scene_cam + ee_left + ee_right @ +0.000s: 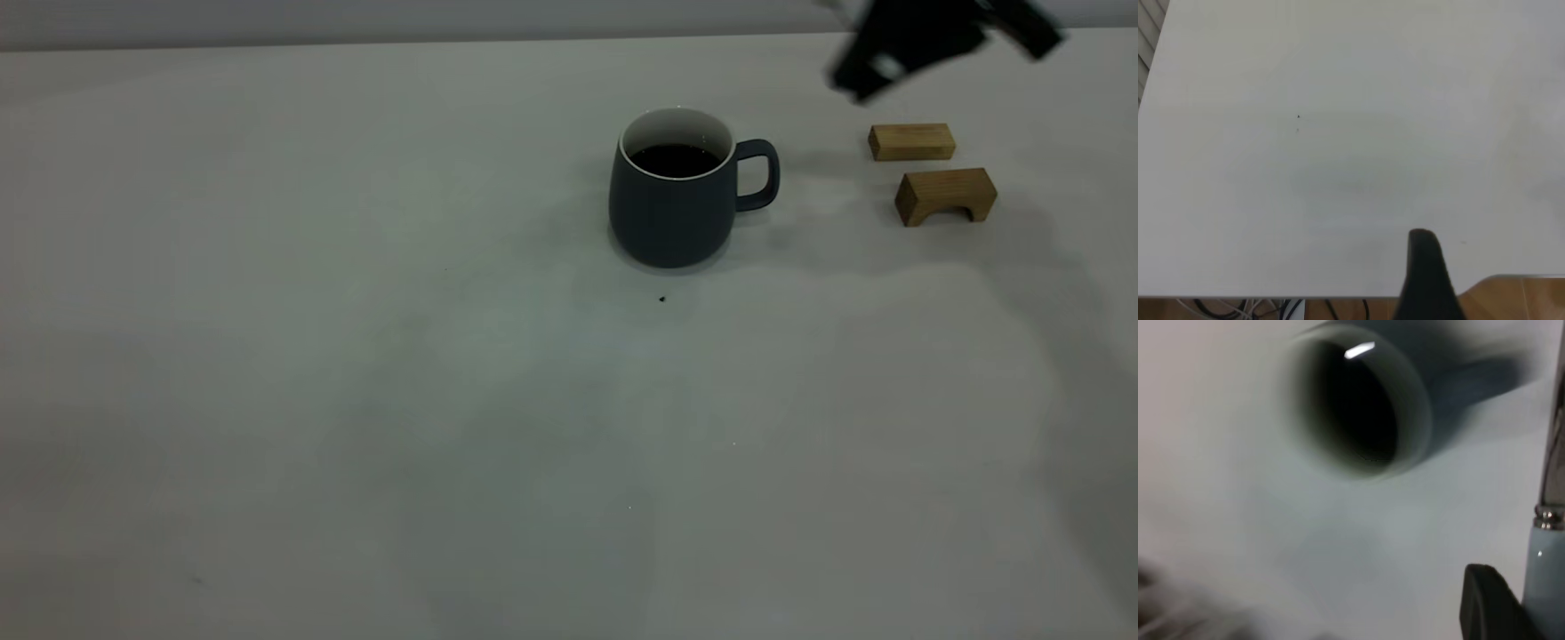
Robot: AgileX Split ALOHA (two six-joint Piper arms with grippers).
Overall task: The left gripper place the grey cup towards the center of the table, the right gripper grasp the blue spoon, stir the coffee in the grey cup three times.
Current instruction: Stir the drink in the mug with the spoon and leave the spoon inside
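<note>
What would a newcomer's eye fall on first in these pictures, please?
First, the dark slate-grey matte mug with black coffee, standing a little right of the centre of the off-white table, handle towards two tan wooden blocks. Next, the black right gripper, blurred at the far right edge above those blocks. Its wrist view shows the pale blue-handled spoon beside one finger.

grey cup point(671, 209): matt dark outside, smooth white inside
coffee point(676, 160): black, opaque, one glossy glint
blue spoon point(1546, 577): glossy pale handle, shiny metal neck
wooden blocks point(912, 141): bare tan wood
table point(356, 356): matt, off-white, smooth
</note>
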